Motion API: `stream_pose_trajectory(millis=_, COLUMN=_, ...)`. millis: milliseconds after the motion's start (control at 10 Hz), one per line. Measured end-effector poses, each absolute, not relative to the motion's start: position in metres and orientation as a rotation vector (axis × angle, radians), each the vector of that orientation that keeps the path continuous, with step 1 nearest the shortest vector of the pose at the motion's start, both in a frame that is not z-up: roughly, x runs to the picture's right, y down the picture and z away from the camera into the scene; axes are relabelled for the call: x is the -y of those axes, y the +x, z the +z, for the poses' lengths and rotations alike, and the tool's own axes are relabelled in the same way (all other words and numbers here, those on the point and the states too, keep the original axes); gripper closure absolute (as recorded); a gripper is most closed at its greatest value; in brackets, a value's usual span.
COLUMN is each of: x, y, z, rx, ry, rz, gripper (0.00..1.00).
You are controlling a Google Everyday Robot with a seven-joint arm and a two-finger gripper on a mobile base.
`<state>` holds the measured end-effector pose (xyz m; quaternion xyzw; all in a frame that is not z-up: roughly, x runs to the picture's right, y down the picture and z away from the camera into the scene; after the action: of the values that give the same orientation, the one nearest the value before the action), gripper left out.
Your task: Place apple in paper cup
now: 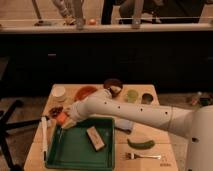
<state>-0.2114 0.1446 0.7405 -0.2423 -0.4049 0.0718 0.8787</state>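
My gripper (64, 121) is at the end of the white arm that reaches in from the right, over the far left corner of the green tray (80, 155). It is shut on the apple (60, 118), a small orange-red fruit that shows at its tip. The paper cup (59, 93) is a short white cup at the table's far left corner, beyond the gripper and apart from it.
An orange bowl (86, 92), a dark bowl (113, 85), a light green cup (132, 95) and a dark cup (147, 98) line the far edge. The tray holds a tan block (95, 138). A green vegetable (141, 144) and a fork (145, 156) lie to the right, a white utensil (44, 142) to the left.
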Motion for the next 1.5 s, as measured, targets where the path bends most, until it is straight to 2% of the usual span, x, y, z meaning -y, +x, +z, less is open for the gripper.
stream_pose_trajectory(millis=500, x=-0.143, y=-0.212, z=0.745, rx=0.853, ry=-0.499, rz=0.164, gripper=1.00)
stream_pose_trajectory(millis=1500, x=-0.063, y=-0.284, z=0.808, rx=0.868, ry=-0.487, rz=0.120, gripper=1.00)
